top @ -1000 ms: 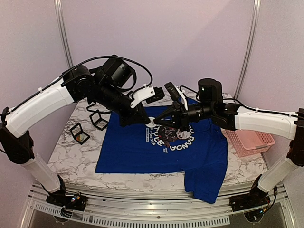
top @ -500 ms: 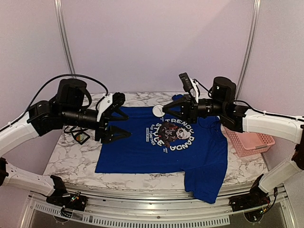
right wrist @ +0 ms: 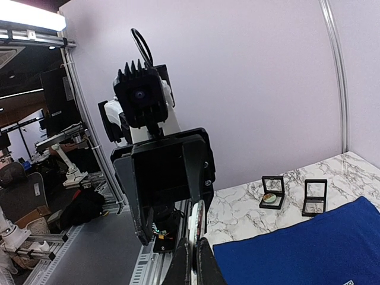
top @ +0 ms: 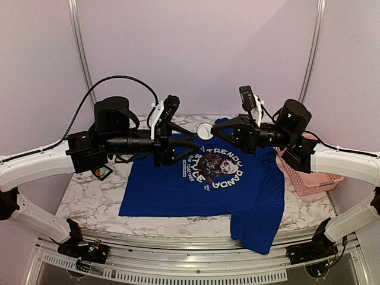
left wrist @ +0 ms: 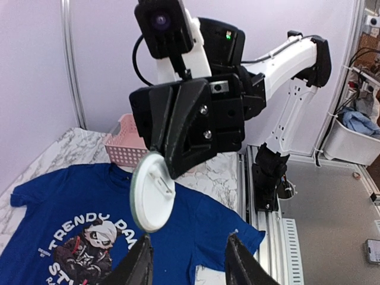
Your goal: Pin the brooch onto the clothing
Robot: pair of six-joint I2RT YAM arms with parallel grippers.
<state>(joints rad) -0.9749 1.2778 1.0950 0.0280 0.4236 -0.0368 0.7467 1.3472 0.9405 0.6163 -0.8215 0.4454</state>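
The clothing, a royal-blue T-shirt (top: 166, 190) with a panda print, lies flat on the marble table. It also shows in the left wrist view (left wrist: 196, 231) and the right wrist view (right wrist: 309, 243). My right gripper (top: 212, 133) is shut on the rim of the brooch (top: 203, 131) and holds it in the air above the shirt. The brooch (left wrist: 153, 193) is a small round badge. Its white back with a pin bar faces my left gripper; its front is hidden. In the right wrist view the brooch (right wrist: 199, 222) shows edge-on. My left gripper (top: 193, 144) is open and empty, just short of the brooch.
A pink basket (top: 312, 175) stands at the table's right edge. Small black square boxes (right wrist: 314, 196) sit on the marble at the back left; one of them (right wrist: 273, 191) holds a greenish-gold round piece. The shirt's lower right corner hangs over the front edge.
My left arm swung out to the left, then came back raised and now faces the brooch with open jaws. My right gripper lifted the brooch higher and drew back to the right.
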